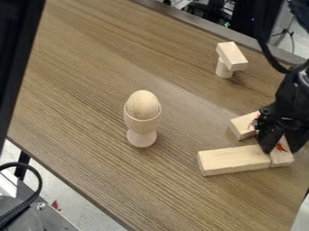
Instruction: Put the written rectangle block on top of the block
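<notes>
Across most of the view, seeing the wood-grained table (78, 90). Toward ten o'clock, along the edge, noticing a tall dark panel (17, 45). Between three and four o'clock, picking out the black pincer (281, 146), pointing downward with fingers standing apart and having the red-marked block (282, 158) between them; not being able to tell about any contact or grip there. Toward four o'clock, finding a plain long block (234, 160) lying flat. Just off centre toward eight o'clock, spotting a wooden egg cup (142, 119) standing upright and, inside it, a wooden egg (143, 103). Between one and two o'clock, observing a small rectangular block (234, 56) resting on a support. Toward three o'clock, beside the pincer, seeing a partly hidden block (242, 126) bearing red marks. Between three and four o'clock again, locating the red-marked block at the right end of the plain long block. Under the small rectangular block, noticing a short upright cylinder (223, 69).
</notes>
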Controlling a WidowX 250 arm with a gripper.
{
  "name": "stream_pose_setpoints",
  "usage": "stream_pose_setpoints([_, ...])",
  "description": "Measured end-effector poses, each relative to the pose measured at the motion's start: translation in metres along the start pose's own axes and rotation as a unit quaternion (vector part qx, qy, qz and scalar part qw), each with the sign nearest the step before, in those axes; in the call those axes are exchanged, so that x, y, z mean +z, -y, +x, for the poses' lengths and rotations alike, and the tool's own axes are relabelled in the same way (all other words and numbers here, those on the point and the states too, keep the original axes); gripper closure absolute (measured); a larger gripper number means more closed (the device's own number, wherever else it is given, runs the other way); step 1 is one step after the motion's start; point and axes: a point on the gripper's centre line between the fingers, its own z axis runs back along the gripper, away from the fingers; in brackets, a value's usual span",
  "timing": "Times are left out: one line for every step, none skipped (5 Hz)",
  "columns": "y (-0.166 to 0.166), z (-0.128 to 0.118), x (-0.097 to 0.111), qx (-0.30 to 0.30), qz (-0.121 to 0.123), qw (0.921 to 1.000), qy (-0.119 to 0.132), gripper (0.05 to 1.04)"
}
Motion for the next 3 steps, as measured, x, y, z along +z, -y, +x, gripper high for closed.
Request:
stream_pose_setpoints([0.004,0.021,0.032,0.023,-0.054,0.9982,0.007,0.537])
stream_pose_setpoints([0.004,0.054,0.080,0.060,-0.108,0.9918,0.034,0.537])
stream_pose_setpoints([0.000,0.078,0.099,0.105,-0.129,0.9859,0.020,0.537])
